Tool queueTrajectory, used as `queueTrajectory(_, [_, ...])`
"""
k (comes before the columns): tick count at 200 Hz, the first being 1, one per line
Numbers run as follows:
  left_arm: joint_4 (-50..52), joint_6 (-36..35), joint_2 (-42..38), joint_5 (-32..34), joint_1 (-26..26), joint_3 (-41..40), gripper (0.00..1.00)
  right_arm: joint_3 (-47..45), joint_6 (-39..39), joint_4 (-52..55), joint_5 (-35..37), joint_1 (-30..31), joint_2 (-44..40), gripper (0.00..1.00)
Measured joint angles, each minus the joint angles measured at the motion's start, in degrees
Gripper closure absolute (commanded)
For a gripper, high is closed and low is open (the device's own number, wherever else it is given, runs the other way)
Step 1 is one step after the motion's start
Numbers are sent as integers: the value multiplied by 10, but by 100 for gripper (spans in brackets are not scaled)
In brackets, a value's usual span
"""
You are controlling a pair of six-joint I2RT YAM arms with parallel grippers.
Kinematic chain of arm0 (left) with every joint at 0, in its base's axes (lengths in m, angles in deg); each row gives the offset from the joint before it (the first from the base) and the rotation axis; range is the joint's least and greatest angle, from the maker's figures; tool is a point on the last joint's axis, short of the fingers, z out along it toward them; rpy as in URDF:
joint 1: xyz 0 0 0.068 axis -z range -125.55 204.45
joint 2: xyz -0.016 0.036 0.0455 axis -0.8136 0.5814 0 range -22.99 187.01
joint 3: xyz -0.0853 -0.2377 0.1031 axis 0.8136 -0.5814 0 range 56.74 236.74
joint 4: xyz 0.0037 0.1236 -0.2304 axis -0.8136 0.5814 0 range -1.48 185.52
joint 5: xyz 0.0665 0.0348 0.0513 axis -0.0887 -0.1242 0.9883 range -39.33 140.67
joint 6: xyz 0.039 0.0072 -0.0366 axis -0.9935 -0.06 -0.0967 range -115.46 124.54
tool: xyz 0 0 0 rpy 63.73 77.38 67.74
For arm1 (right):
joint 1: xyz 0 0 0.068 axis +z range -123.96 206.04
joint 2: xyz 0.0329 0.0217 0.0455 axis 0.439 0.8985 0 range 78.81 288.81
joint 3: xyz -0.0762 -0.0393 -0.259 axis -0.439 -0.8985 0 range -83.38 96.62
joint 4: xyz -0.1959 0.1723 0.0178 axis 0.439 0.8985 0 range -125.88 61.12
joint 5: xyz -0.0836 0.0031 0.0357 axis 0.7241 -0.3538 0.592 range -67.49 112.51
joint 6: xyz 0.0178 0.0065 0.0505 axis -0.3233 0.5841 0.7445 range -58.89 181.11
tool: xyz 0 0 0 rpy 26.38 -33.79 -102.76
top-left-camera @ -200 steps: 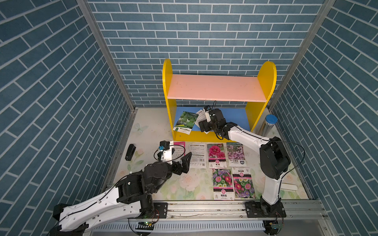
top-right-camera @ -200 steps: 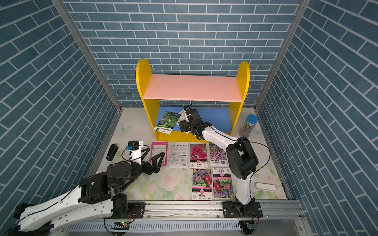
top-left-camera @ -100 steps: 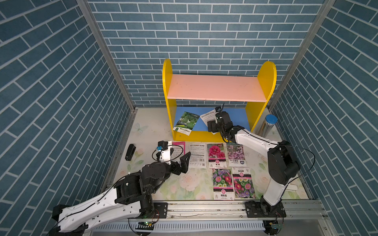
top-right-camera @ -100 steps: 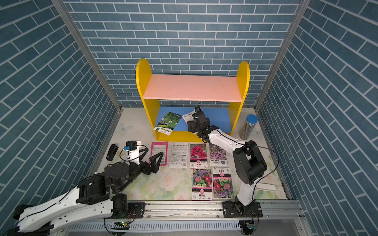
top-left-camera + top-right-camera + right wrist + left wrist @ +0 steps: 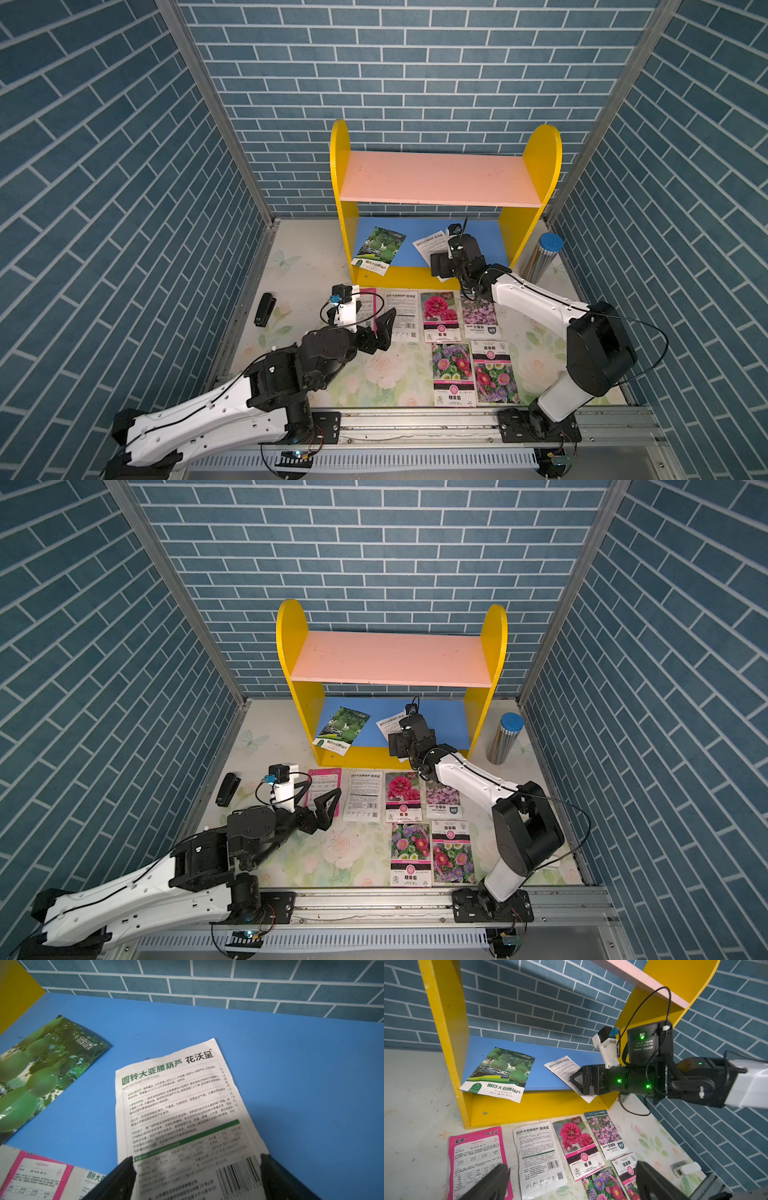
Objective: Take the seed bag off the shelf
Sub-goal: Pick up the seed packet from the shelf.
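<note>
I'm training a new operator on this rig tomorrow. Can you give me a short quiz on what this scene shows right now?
1. True or false: on the shelf, a seed bag lies on the pink upper board.
2. Which bag on the blue lower board is the open right hand reaching at? A. the green gourd bag B. the white printed bag C. a red-flower bag
3. How many seed bags lie on the table in front of the shelf?

Key: 1 false; 2 B; 3 six.
</note>
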Motion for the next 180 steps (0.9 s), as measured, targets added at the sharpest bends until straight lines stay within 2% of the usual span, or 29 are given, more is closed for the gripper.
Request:
queueTrajectory(39, [-68,26,51,-37,0,-3,0,0,1,21,-12,0,-62,2])
queueTrajectory(75, [-129,58,127,-76,-7,-1,0,-31,-1,37,-57,-8,-155,0])
queueTrajectory(100, [-174,82,166,-132,-40,-1,0,-78,-12,51,-92,-18,-231,0])
queueTrajectory(139, [-291,132,193,-248,-131,-35,1,-176,-16,78,-139,-34,-360,0])
queueTrajectory(180, [-378,163,274,-337,-149,-31,3,-232,-16,84,-188,-37,-449,0])
